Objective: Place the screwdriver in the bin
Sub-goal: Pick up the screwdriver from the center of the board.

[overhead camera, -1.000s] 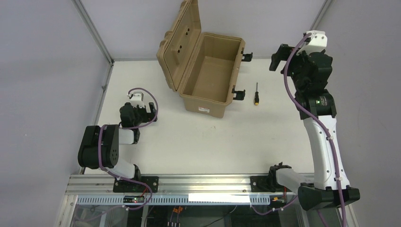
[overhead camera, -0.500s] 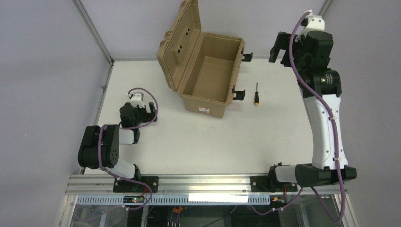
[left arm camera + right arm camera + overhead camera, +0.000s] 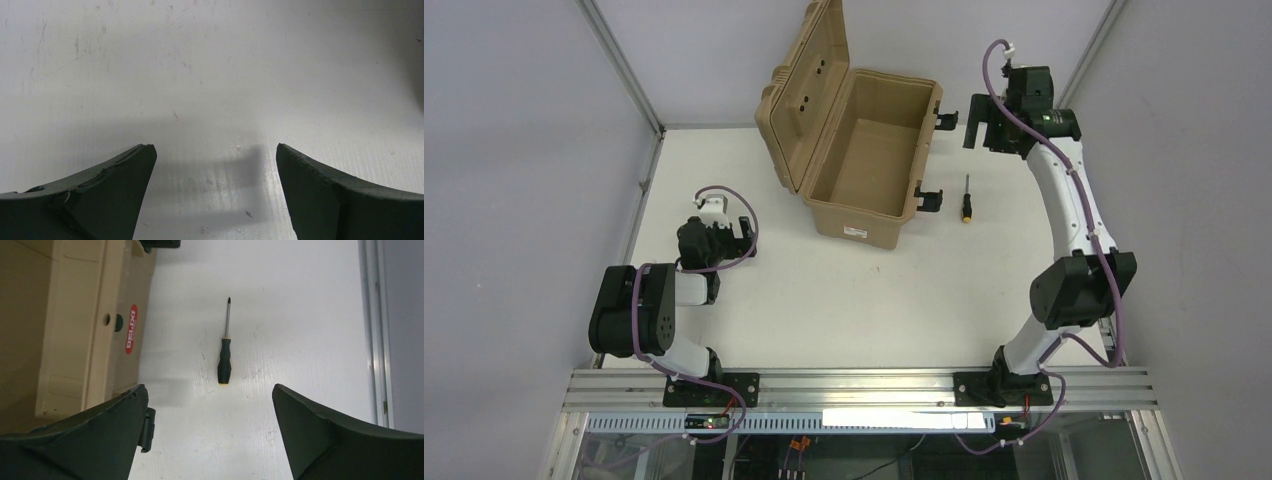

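Left gripper (image 3: 212,150): parked near 9 o'clock on the table (image 3: 874,300), unmoved over the last second, fingers apart with only bare surface between them. Bin (image 3: 864,215): unmoved, lid (image 3: 809,90) up, nothing visible inside. Screwdriver (image 3: 966,198): unmoved, flat on the table just off the bin's 3 o'clock side, tip to 12, handle to 6. Right gripper (image 3: 980,128): this is the change. The arm has come down from an upright pose at far right and reached inward, so the gripper now hangs near the screwdriver's 12 o'clock, fingers spread wide and empty. Judgement: approach under way, pickup not begun. The right wrist view adds the screwdriver framed between the fingers, touching neither, and a red oval label (image 3: 131,329) on the bin wall. Only the overhead shows the raised lid.
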Available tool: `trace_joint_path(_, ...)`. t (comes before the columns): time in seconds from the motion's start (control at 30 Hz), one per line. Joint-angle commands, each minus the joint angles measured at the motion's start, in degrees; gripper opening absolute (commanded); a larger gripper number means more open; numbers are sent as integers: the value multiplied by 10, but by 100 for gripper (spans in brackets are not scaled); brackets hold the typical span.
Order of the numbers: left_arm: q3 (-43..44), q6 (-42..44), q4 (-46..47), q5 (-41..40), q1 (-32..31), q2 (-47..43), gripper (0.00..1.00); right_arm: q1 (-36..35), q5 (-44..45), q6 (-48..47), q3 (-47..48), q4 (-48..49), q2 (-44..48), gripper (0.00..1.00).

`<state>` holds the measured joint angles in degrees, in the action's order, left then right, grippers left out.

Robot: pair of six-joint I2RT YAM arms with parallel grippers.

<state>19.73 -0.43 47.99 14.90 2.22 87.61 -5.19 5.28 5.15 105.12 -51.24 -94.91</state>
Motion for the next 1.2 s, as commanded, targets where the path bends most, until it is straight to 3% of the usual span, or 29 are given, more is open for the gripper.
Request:
trace_joint_path(0.0,5,6,17,-4,-2,-11,99,8,6,19,-20,20,-35,100)
trace_joint_path(0.43,5,6,18,-4,-2,-11,99,30,-35,38,-130,87,-162,98)
trace_joint_path(0.7,5,6,18,-4,-2,-11,99,30,-38,34,-137,99,-226,87)
trace_joint_path(0.9,6,5,17,-4,-2,-11,99,30,-30,25,-126,99,-261,69)
trace_joint_path(1.17,5,6,17,-4,-2,-11,99,30,-22,21,-121,98,-270,17)
